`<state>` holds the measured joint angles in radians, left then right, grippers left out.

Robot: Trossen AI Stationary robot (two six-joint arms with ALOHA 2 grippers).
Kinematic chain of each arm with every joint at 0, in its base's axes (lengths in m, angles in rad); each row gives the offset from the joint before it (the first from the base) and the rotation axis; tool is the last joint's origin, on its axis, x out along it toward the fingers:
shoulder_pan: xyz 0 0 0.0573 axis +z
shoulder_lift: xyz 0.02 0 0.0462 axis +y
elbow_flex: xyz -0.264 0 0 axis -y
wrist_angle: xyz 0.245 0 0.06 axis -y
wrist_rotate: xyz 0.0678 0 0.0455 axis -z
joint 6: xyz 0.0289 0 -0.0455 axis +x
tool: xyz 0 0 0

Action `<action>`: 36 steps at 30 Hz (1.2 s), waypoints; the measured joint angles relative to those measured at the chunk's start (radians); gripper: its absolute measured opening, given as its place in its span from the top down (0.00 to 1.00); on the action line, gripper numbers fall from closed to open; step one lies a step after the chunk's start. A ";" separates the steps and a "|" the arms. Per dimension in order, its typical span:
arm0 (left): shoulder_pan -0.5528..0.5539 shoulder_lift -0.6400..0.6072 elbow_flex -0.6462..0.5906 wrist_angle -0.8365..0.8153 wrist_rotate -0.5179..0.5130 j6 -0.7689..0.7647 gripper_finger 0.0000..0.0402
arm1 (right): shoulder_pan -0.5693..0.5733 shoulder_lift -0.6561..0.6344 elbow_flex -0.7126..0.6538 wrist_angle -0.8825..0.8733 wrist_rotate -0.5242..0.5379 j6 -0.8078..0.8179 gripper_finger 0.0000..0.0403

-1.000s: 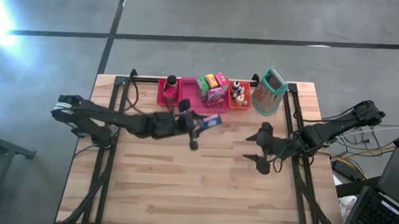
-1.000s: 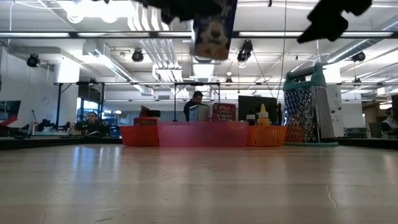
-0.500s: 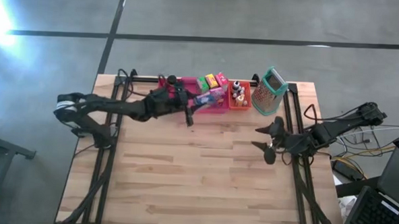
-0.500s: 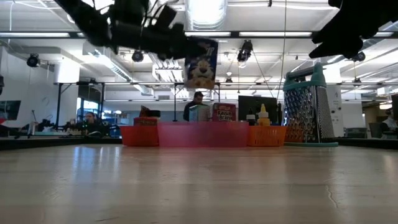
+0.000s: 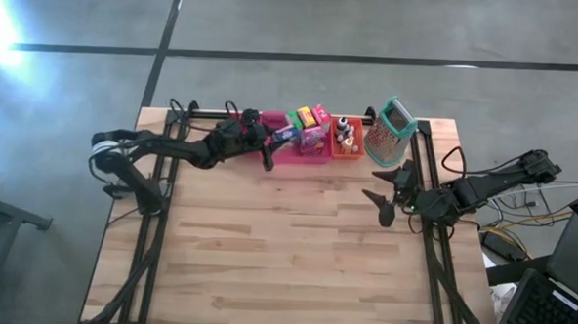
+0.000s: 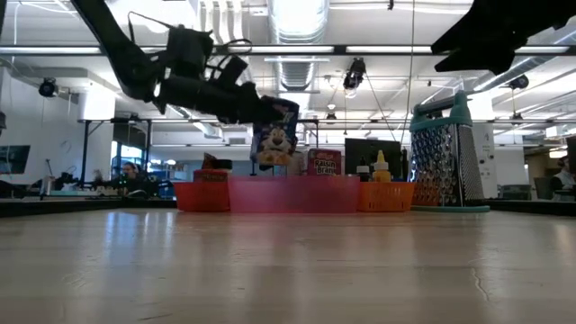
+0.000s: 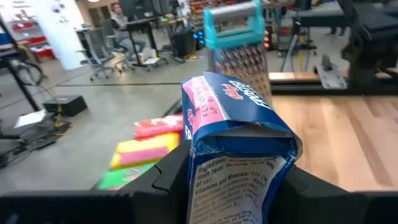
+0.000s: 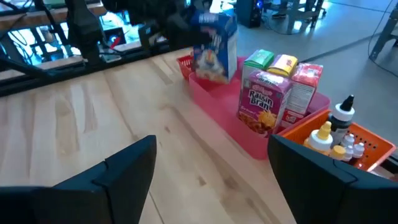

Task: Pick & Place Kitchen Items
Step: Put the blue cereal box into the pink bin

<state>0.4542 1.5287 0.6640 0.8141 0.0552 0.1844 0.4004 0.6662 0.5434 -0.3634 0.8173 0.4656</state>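
STEP: place | L gripper (image 5: 270, 148) clamped on blue box (image 6: 274, 132), held over pink bin (image 6: 292, 194) | R gripper (image 5: 393, 194) spread, empty, parked by grater (image 5: 390, 131) | NEXT (est.): box to be lowered into free slot beside other boxes, then released

The left end effector (image 7: 239, 186) grips a blue box (image 7: 239, 149), grater (image 7: 239, 50) beyond.

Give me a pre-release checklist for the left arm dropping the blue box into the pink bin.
1. Left gripper shut on blue box: ok.
2. Box above pink bin, not yet inside: ok.
3. Free space in the bin beside the purple box: ok, open floor on the near end.
4. Box upright: not ok, slightly tilted.
5. Right gripper open, away from the bins: ok.
6. Grater outside the drop path: ok.
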 joint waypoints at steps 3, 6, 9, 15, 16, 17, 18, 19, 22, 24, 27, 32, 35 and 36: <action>0.000 0.048 0.001 0.028 0.011 0.013 0.64 | -0.005 0.009 -0.001 0.012 0.000 0.000 0.24; 0.015 0.081 0.023 0.051 0.010 0.026 0.64 | -0.007 0.010 -0.002 0.012 0.004 0.013 0.22; 0.033 0.101 0.036 0.058 0.023 0.006 0.64 | -0.007 0.010 -0.002 0.012 0.023 0.034 0.21; 0.068 0.155 0.037 0.058 0.119 -0.032 0.64 | -0.008 0.010 -0.003 0.011 0.030 0.032 0.19; 0.071 0.169 0.037 0.061 0.129 -0.032 0.64 | -0.010 0.010 -0.003 0.011 0.039 0.031 0.19; 0.073 0.184 0.037 0.069 0.136 -0.032 0.64 | -0.012 0.010 -0.003 0.011 0.049 0.029 0.18; 0.073 0.198 0.037 0.081 0.139 -0.033 0.64 | -0.014 0.010 -0.003 0.010 0.051 0.028 0.18; 0.073 0.211 0.037 0.093 0.142 -0.033 0.64 | -0.018 0.010 -0.003 0.011 0.051 0.029 0.18; 0.073 0.247 0.038 0.133 0.148 -0.037 0.64 | -0.026 0.010 -0.003 0.010 0.051 0.029 0.17; 0.073 0.272 0.038 0.152 0.148 -0.048 0.64 | -0.029 0.010 -0.003 0.009 0.051 0.029 0.17; 0.074 0.294 0.038 0.172 0.148 -0.061 0.64 | -0.029 0.010 -0.003 0.009 0.051 0.029 0.16; 0.074 0.317 0.037 0.172 0.146 -0.061 0.64 | -0.029 0.010 -0.003 0.009 0.050 0.029 0.17; 0.074 0.322 0.037 0.174 0.146 -0.059 0.64 | -0.029 0.010 -0.003 0.008 0.050 0.029 0.19; 0.074 0.324 0.037 0.175 0.146 -0.059 0.64 | -0.029 0.010 -0.004 0.009 0.050 0.029 0.20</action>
<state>0.5282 1.8524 0.7013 0.9888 0.2008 0.1259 0.3717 0.6765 0.5390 -0.3546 0.8677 0.4942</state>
